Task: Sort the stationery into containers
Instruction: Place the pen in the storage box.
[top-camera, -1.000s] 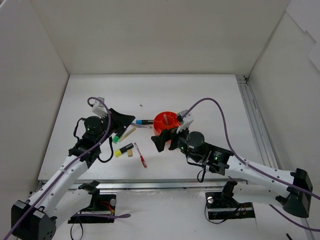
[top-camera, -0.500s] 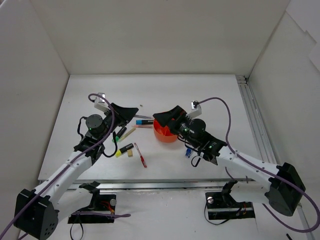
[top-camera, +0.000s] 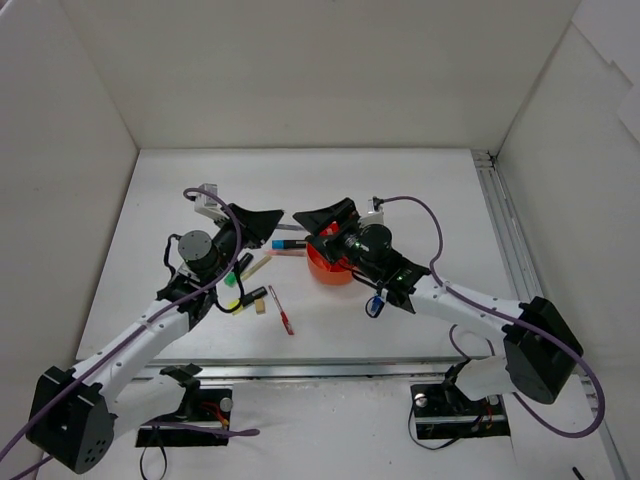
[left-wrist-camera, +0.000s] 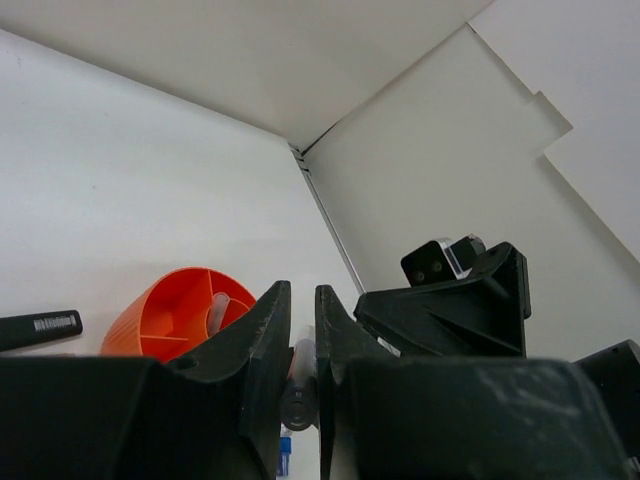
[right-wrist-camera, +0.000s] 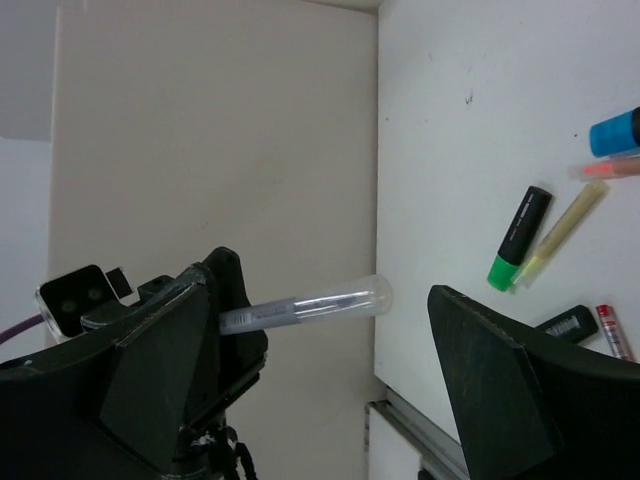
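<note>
Top external: right pincer has swung from near side of orange tub to above its left rim, tip to tip with left pincer. Left pincer is clamped on 1 grey pen, held aloft left of tub. Right pincer spread wide, grips nothing, pen in front of its gap. Looks like handover. Green-capped highlighter waits on surface left of tub.

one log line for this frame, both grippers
left gripper: shut on grey pen, mid-air | right gripper: open, facing pen, no grip | orange tub: on table
</note>
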